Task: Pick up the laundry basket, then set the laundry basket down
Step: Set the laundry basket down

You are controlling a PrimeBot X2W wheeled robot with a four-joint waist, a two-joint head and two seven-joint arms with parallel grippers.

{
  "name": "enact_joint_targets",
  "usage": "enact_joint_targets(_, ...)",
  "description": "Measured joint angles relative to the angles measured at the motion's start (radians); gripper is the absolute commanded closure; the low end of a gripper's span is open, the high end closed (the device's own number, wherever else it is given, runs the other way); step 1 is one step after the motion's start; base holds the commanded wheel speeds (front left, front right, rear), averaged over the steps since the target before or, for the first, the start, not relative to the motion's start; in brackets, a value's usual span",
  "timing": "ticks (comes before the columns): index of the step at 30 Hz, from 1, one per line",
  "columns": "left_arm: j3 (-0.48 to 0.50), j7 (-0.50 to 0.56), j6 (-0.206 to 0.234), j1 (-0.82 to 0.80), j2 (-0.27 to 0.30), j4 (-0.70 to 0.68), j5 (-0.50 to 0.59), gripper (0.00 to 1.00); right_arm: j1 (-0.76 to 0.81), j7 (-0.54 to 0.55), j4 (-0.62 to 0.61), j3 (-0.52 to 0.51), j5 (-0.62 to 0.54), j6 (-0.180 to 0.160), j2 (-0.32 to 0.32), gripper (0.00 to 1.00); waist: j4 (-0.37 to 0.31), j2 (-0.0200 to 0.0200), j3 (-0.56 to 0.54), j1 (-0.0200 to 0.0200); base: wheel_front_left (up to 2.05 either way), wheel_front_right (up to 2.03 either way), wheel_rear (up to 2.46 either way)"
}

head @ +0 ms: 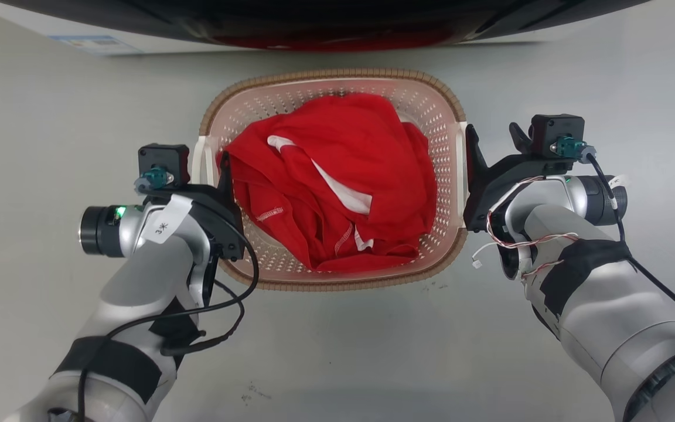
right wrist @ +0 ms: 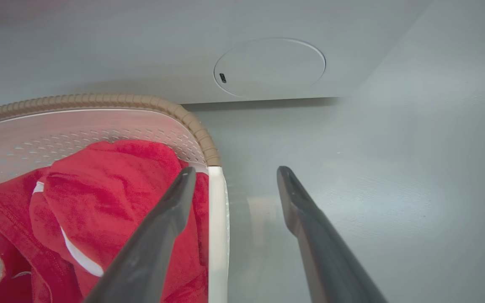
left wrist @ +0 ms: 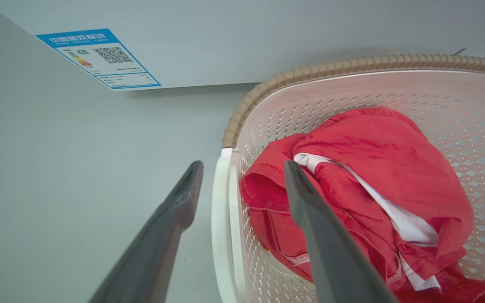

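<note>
The laundry basket [head: 337, 77] sits on the pale grey floor [head: 50, 117] in the middle of the head view, its long sides running from 9 to 3 o'clock. At 12 o'clock from it stands the washing machine [head: 314, 17], dark at the top edge of that view with a strip of red showing inside. A crumpled red garment [head: 337, 176] with white trim fills most of the basket and lies below the brown rim.

The left hand [head: 211, 176] is at the basket's 9 o'clock side, over the white left handle [head: 200, 158]. In the left wrist view the left hand [left wrist: 242, 167] has its two dark fingers [left wrist: 183, 198] spread apart, one outside the basket above the floor and the other inside above the red garment [left wrist: 373, 160]. The white handle [left wrist: 219, 219] runs up between them with a gap on each side, so nothing is clamped. A blue-bordered energy label [left wrist: 99, 57] is stuck to the machine's white front at 11 o'clock in that view.

The right hand [head: 493, 143] is at the basket's 3 o'clock side, by the white right handle [head: 462, 164]. In the right wrist view the right hand [right wrist: 236, 171] is likewise spread, one finger inside over the garment [right wrist: 112, 181] and the other outside, with the handle [right wrist: 217, 235] between them and untouched. A round cover [right wrist: 270, 67] is set in the machine's front at 12 o'clock there
</note>
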Motion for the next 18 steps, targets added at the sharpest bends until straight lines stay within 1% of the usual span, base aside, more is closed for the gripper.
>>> enact_joint_targets(6, 0.02, 0.0, 0.0, 0.046, 0.024, -0.037, 0.009, 0.0, 0.01, -0.001, -0.015, -0.023, 0.0, 0.017, -0.01, 0.0, -0.007, 0.0, -0.062, 0.0, 0.0, 0.0, 0.0)
enact_joint_targets(13, 0.055, 0.0, 0.004, 0.113, 0.044, -0.136, 0.044, 0.0, 0.075, -0.001, -0.082, -0.094, -0.001, 0.017, -0.04, 0.0, -0.013, 0.0, -0.148, 0.0, 0.0, 0.0, 0.0)
enact_joint_targets(18, 0.081, 0.0, 0.009, 0.195, 0.053, -0.221, 0.087, 0.0, 0.137, -0.001, -0.15, -0.134, -0.041, 0.016, -0.059, 0.0, -0.014, -0.0001, -0.216, -0.0001, 0.0, 0.0, 0.0)
